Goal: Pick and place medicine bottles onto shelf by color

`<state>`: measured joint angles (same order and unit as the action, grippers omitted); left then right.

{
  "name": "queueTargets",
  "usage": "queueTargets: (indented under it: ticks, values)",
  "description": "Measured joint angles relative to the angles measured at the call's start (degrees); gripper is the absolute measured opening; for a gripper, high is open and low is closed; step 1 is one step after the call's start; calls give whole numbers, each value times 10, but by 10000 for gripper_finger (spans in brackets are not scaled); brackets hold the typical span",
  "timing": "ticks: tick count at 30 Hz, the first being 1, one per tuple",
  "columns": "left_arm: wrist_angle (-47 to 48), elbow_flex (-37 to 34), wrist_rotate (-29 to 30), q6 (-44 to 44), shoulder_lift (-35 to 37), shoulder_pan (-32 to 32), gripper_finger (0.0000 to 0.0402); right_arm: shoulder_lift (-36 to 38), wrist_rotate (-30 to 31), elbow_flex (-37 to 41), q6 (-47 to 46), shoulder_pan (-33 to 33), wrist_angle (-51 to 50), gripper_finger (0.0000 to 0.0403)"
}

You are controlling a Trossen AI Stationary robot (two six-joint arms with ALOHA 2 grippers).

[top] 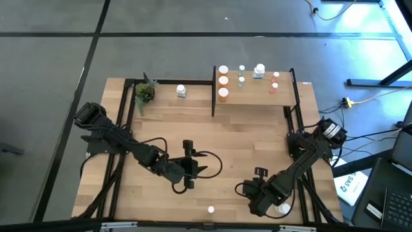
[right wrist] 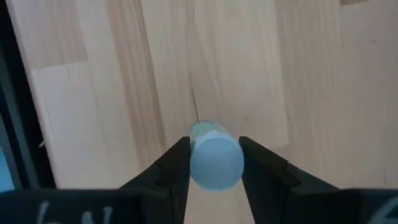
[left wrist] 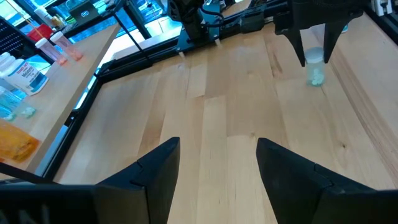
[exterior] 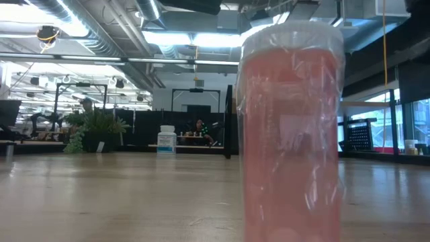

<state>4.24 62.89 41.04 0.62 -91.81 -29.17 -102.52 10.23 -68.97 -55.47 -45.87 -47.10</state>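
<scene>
The right gripper (right wrist: 214,163) sat low at the lower right of the high view, near the table's (top: 244,135) front edge, with its 2 fingers (right wrist: 171,167) standing on either side of a small green bottle (right wrist: 214,158) with a white cap. In the right wrist view the cap filled the gap between the fingers and the pads looked to be touching it on both sides, so the claw appeared clamped on that bottle, which stood upright on the wood. The left wrist view showed the same bottle (left wrist: 315,65) under the right arm's dark fingers at the upper right of that frame.

The left gripper (top: 191,169) waited over the middle of the table, left of centre in the high view, its fingers (left wrist: 155,174) spread apart with nothing but bare wood between them.

The shelf (top: 254,96) stood at the upper right of the table. On it were 3 orange bottles (top: 223,80) in a column at its left end, green ones (top: 241,75) next, a white one (top: 259,71), then pinkish-red ones (top: 274,82) toward the right. 1 white bottle (top: 181,91) stood on the table left of the shelf, beside a small potted plant (top: 145,92). A pinkish-red bottle (exterior: 290,134) stood at the front edge, filling the right half of the low view.
</scene>
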Motion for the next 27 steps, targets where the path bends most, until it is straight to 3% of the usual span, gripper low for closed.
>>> queueTargets:
  ticks: [12, 27]
  values:
    - [0, 0, 0, 0, 0, 0, 206, 60, 3, -47, 94, 40, -41, 126]
    - [-4, 0, 0, 0, 0, 0, 206, 125, 2, -191, 175, 191, -233, 127]
